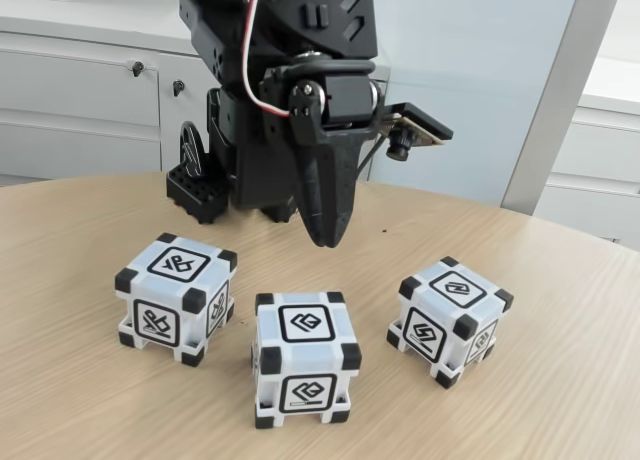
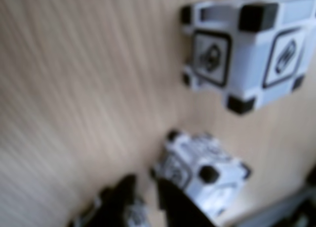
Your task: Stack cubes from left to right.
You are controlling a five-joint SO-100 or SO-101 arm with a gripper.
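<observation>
Nothing stacked yet: the hand [image 1: 327, 235], nearly closed and empty, must open and descend onto a cube [image 1: 305, 358] below it.

White cabinets [image 1: 80, 100] behind wooden table [image 1: 560, 380]

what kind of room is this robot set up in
Probably an office or lab, not a workshop. The arm stands on a round-edged wooden table, with pale grey lockable cabinets along the wall behind and a white partition panel beside them. Three patterned cubes sit on the table.
</observation>
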